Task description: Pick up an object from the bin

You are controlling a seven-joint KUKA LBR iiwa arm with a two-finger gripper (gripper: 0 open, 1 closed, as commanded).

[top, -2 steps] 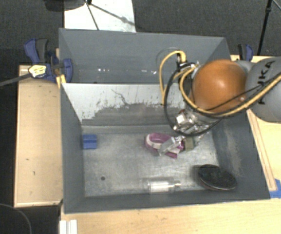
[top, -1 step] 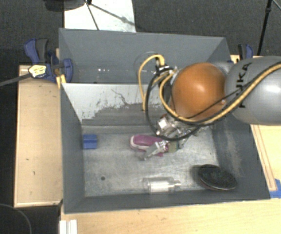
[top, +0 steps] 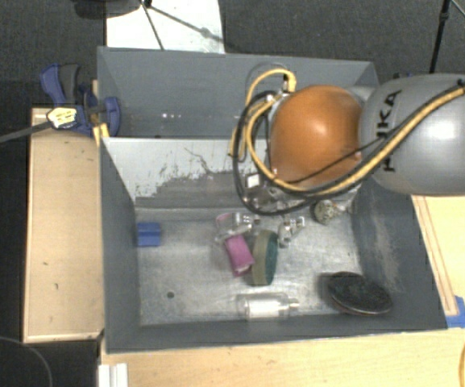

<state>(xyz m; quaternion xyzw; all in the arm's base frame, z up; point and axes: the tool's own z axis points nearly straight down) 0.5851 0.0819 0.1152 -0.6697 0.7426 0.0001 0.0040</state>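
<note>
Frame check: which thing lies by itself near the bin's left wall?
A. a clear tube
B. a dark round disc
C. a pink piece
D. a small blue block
D: the small blue block lies alone by the left wall; the pink piece is mid-bin, and the dark round disc is front right.

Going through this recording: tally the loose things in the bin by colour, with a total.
Blue block: 1
Pink block: 1
Dark green thing: 1
Clear tube: 1
Black disc: 1
Total: 5 in plain sight; the arm may hide more.
</note>
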